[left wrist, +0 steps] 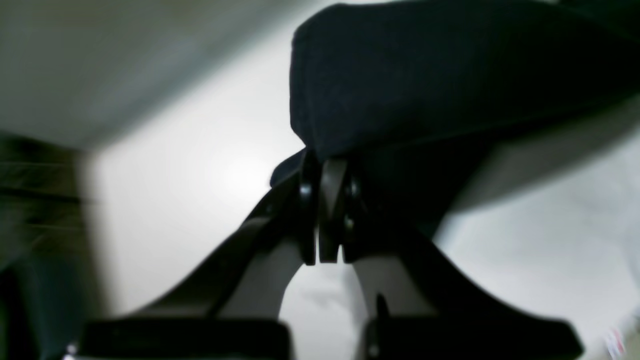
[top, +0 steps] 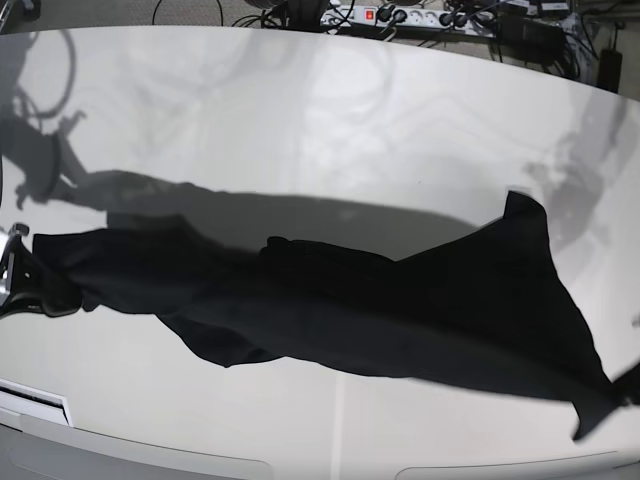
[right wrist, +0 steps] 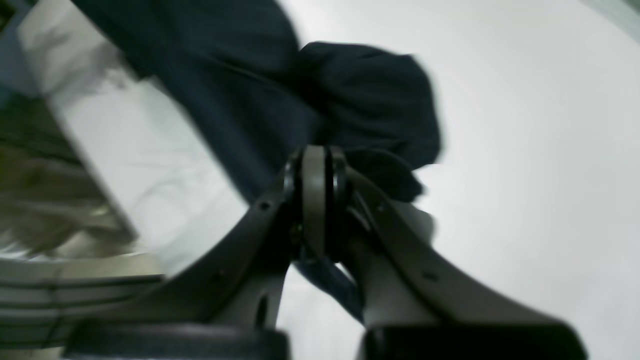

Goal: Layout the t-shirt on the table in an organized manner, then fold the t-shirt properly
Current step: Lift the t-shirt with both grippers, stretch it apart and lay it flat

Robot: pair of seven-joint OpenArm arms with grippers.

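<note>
surface (top: 330, 110): large glossy off-white top with a curved near edge, carrying the whole job; cables and a power strip (top: 400, 17) lie beyond its far edge.

t-shirt (top: 350, 310): black, soft, stretched in a long band across the near half of the surface, one end at each side of the base view. it casts a broad shadow behind it, so most of it seems raised off the top rather than lying flat. judged purpose: pulled taut between two ends so it can be lowered spread out; layout not yet done, folding not begun.

left claw (left wrist: 324, 165): jaws closed, pinching a bunched edge of the t-shirt, at the base view's right end.

right claw (right wrist: 315, 155): jaws closed on a gathered lump of cloth, at the opposite end.
</note>
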